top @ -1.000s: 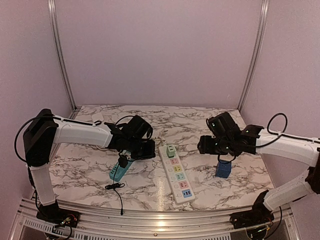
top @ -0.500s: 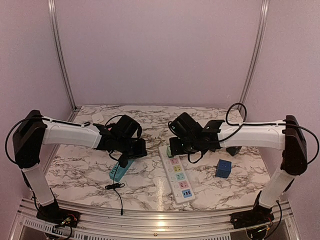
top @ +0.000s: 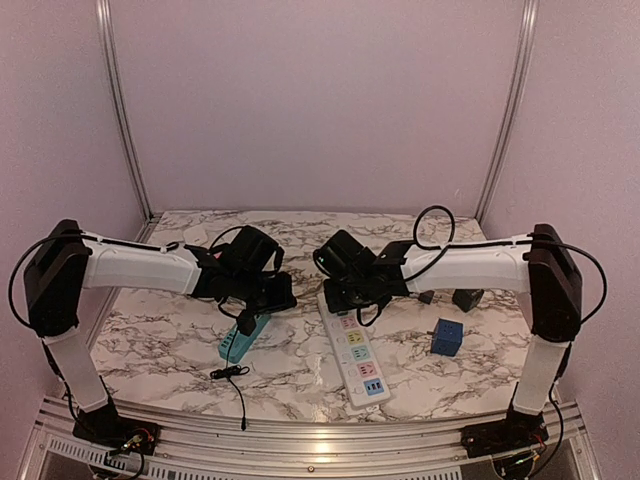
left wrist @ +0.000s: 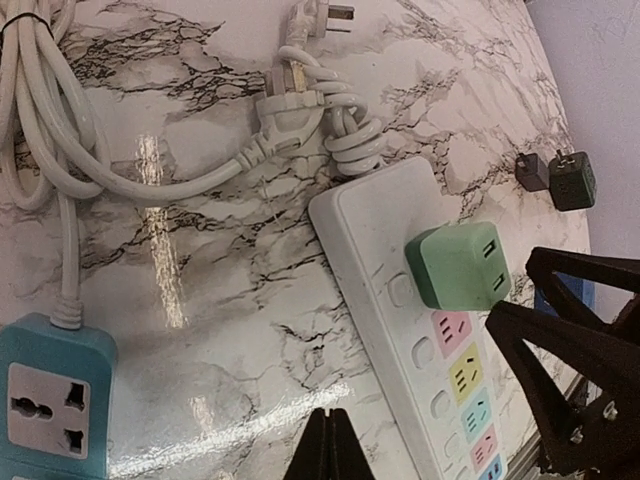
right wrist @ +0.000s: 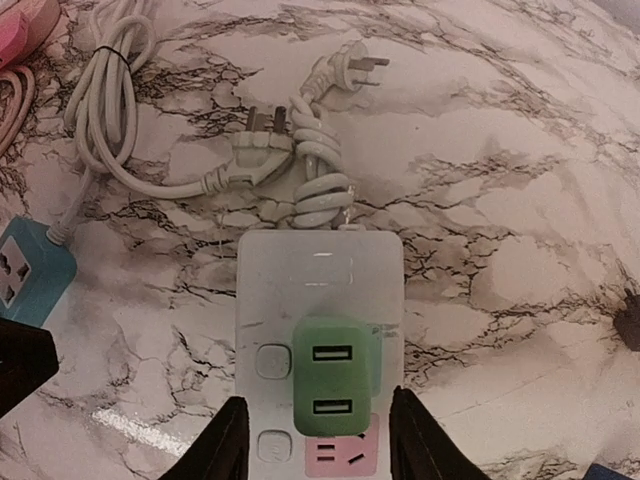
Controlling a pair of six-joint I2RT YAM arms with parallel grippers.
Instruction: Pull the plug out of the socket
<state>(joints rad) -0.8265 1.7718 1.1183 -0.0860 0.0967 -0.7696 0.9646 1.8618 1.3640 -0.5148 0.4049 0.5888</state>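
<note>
Counting across your desk [top: 150,345], you have two power strips, one green plug, one blue cube, two small dark adapters and one thin black cable. The white power strip [top: 358,355] lies at the middle of the desk, its length running from the centre toward the near edge. The teal power strip [top: 238,340] sits to its left, angled. The green plug [right wrist: 335,390] is seated in the white strip's far end, just past the spot where the cord leaves it. Its two USB slots face straight up, and its long axis runs along the strip's length.

Your right claw [right wrist: 318,400] is released. Its fingers straddle the plug, one at each long side, with a gap visible on both. Your left claw [left wrist: 326,440] is clenched on nothing and hangs above bare marble between the two strips.

The blue cube [top: 447,337] rests toward the right edge, and the dark adapters [top: 467,298] sit side by side beyond it. The black cable [top: 232,378] trails to the near edge.
</note>
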